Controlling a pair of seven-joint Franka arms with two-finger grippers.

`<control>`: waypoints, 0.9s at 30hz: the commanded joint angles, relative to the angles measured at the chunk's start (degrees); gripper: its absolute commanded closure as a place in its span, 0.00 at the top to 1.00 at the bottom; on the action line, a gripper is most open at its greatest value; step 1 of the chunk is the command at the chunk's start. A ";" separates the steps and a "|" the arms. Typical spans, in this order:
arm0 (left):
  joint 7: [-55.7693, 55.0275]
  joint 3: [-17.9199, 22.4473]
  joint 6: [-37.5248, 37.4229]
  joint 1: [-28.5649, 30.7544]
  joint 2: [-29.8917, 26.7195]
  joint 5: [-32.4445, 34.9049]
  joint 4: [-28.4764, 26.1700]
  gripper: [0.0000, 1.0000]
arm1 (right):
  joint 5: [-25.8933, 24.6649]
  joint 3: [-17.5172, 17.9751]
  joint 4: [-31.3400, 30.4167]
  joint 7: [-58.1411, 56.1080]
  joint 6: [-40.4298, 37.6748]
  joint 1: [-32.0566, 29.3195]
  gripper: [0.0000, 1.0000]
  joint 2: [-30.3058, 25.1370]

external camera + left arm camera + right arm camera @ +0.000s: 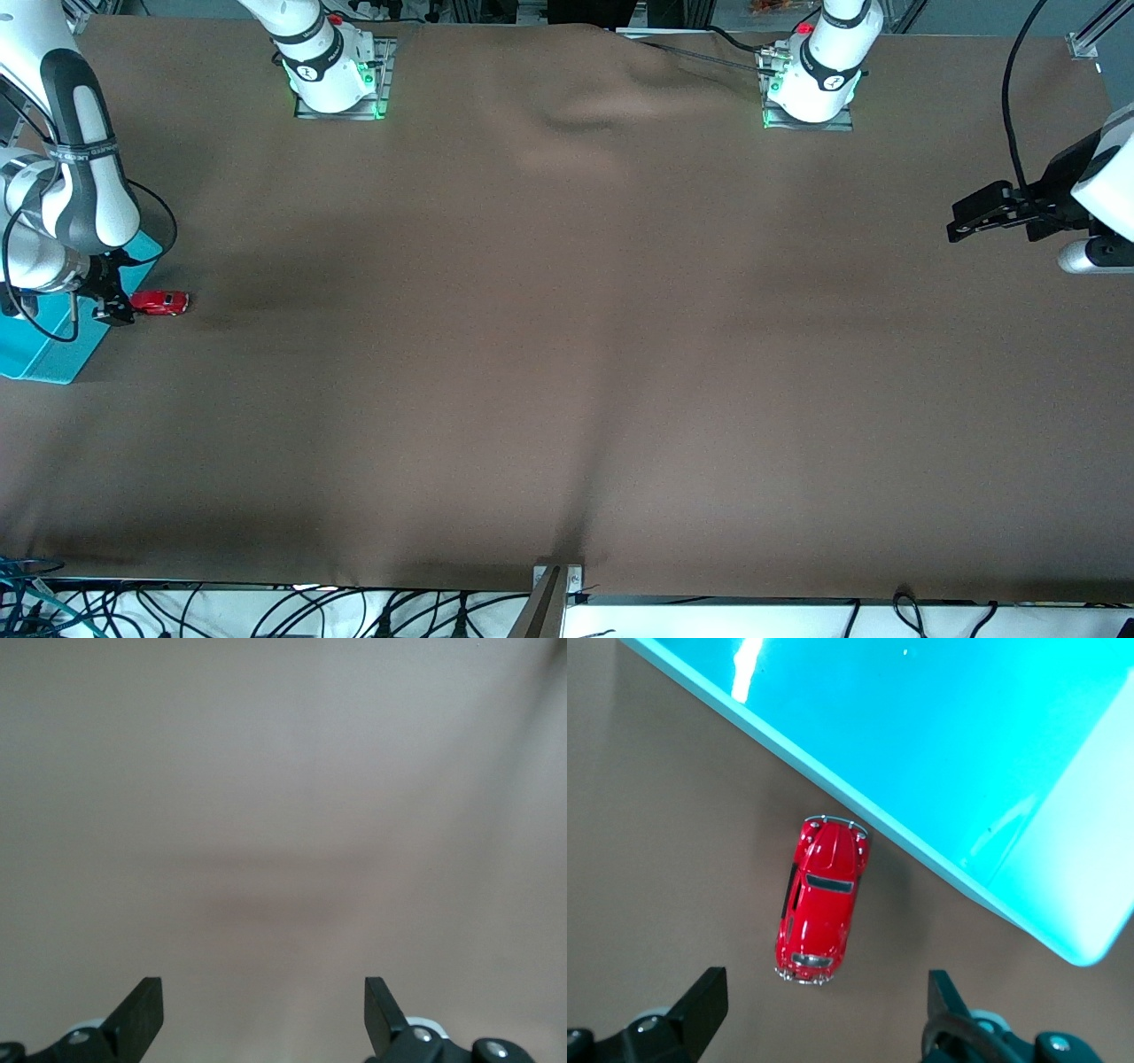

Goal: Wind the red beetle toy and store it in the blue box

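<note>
The red beetle toy (pixel 160 302) stands on the brown cloth at the right arm's end of the table, right beside the blue box (pixel 40 350). In the right wrist view the toy (pixel 822 900) has one end at the box's wall (pixel 921 753). My right gripper (pixel 113 307) is open and empty, over the cloth at the box's edge. The toy lies just ahead of its fingertips (pixel 826 1010), not between them. My left gripper (pixel 961 226) waits open and empty over bare cloth at the left arm's end, as the left wrist view (pixel 263 1010) shows.
The brown cloth (pixel 567 354) has soft folds near the arm bases (pixel 337 80) (pixel 811 84). A metal bracket (pixel 555 585) and cables sit at the table edge nearest the front camera. The box is partly hidden under the right arm.
</note>
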 commanded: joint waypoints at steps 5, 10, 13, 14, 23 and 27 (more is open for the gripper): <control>0.84 0.52 -0.73 -0.32 -0.52 -1.35 -0.20 1.00 | 2.02 -0.16 -1.13 0.88 3.66 -0.50 1.00 1.36; 0.93 0.52 -0.73 -0.23 -0.52 -1.35 -0.12 1.00 | 2.46 -0.16 -1.13 1.05 4.98 -1.11 1.00 2.06; 0.93 0.52 -0.73 -0.23 -0.52 -1.27 -0.12 1.00 | 2.55 -0.16 -1.13 1.49 5.24 -1.11 1.00 2.41; 0.93 0.52 -0.73 -0.23 -0.52 -1.26 -0.12 1.00 | 2.55 -0.16 -1.13 1.49 5.33 -1.11 1.00 2.41; 0.93 0.52 -0.73 -0.32 -0.52 -1.35 -0.03 1.00 | 2.63 -0.16 -1.05 1.49 7.26 -1.20 1.00 4.25; 1.02 0.52 -0.73 -0.32 -0.52 -1.35 -0.03 1.00 | 4.03 -0.16 -1.05 1.49 8.84 -1.20 1.00 5.40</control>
